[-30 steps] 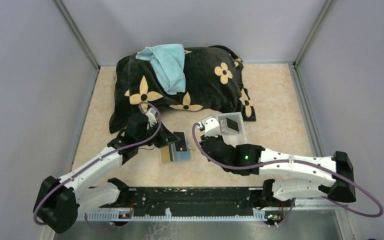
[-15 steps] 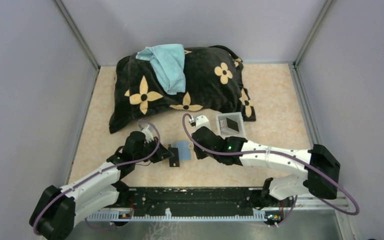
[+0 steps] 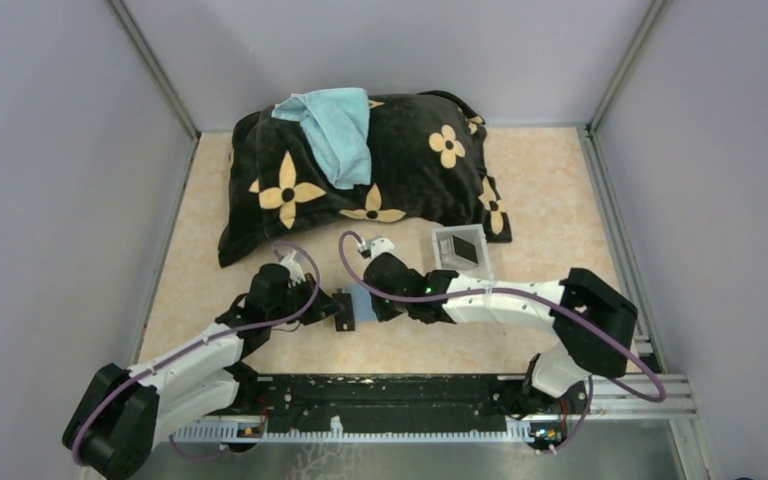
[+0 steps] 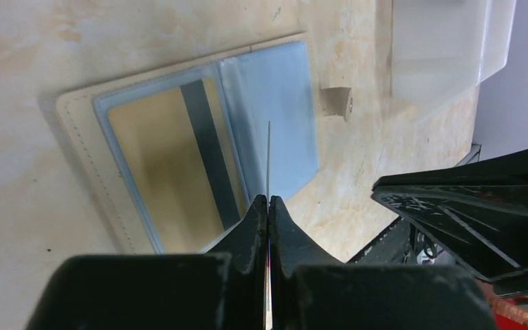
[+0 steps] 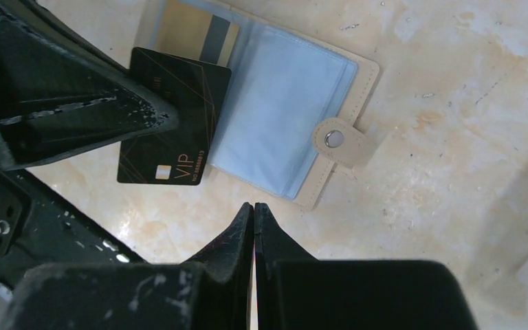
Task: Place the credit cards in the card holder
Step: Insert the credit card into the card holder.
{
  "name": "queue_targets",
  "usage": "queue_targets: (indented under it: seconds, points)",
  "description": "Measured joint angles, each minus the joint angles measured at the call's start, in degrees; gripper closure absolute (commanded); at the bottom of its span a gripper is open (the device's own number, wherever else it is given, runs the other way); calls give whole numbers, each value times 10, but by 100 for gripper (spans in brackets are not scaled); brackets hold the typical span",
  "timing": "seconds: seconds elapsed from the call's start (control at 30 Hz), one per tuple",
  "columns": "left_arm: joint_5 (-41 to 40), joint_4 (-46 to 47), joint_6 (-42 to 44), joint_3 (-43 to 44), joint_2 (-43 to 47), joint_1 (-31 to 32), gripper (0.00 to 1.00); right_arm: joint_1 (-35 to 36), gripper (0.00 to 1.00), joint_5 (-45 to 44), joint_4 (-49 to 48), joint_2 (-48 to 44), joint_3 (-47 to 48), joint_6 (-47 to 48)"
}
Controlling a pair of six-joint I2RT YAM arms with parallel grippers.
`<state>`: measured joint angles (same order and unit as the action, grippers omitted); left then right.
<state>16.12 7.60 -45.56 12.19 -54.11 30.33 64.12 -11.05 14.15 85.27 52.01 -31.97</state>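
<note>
Your biggest item is the black plush pillow with yellow flowers point(image 3: 400, 170) at 12 o'clock on the beige marbled table point(image 3: 550, 200), with a teal towel point(image 3: 335, 130) draped over it. A white open plastic tray point(image 4: 440, 48) sits at about 3 o'clock of centre.

The tan leather-like card holder point(image 5: 289, 103) lies open at table centre. Its snap tab point(image 5: 335, 139) sticks out, and a gold-yellow card with a dark stripe point(image 4: 158, 165) is in one clear sleeve.

The black card point(image 5: 172, 124) reads "VIP" in gold; the number below it is too small to trust.

Your left arm reaches in low from 7 o'clock, and the left gripper point(image 4: 268, 203) is clamped on that black card over the holder. Your right arm folds at 4 o'clock, forearm pointing toward 9. The right gripper point(image 5: 254, 206) has its fingers pressed together, with nothing showing between them, just beside the holder.
</note>
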Motion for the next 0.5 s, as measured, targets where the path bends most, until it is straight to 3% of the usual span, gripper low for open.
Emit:
queue_targets:
  seconds: [0.5]
  points:
    - [66, 66, 21, 0, -92, -75, 100, -47, 100, 15, -13, 117, 68, 9]
